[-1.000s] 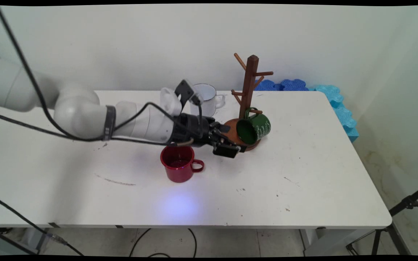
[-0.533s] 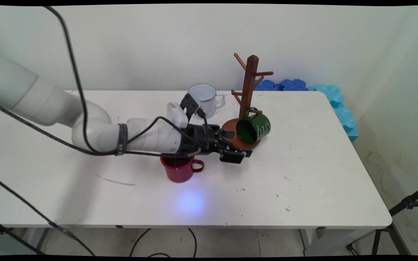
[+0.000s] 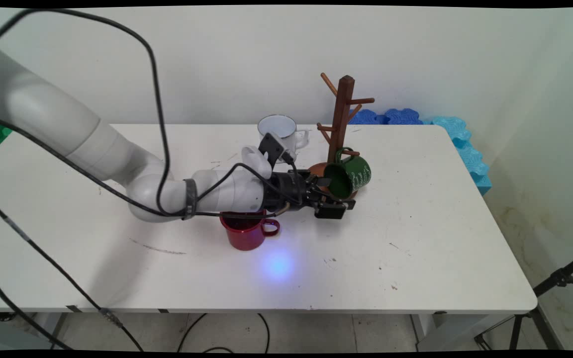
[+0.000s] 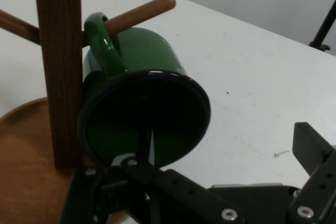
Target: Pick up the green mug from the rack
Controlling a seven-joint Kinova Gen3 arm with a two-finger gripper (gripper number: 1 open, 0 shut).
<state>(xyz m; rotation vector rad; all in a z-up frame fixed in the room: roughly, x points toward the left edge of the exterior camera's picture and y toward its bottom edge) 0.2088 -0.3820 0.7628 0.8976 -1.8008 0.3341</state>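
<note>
Table (image 3: 440, 238) is white, scuffed with dark specks and a long grey streak toward 8 o'clock; a pale wall stands behind it, blue foam pieces (image 3: 458, 132) line its 2 o'clock corner, and a black tripod leg (image 3: 560, 281) shows at 4 o'clock. Since a second ago the gripper (image 3: 330, 195) has moved toward 3 o'clock, away from the red mug (image 3: 245, 231), up to the green mug's (image 3: 350, 175) mouth. Its fingers are spread apart, one reaching into the mug's opening, the other outside at the hand view's right. Three mugs: the green one hanging by its handle on a low peg of the one wooden mug tree (image 3: 342, 119), the red one upright below the wrist, a white mug (image 3: 280, 132) at 12 o'clock.
</note>
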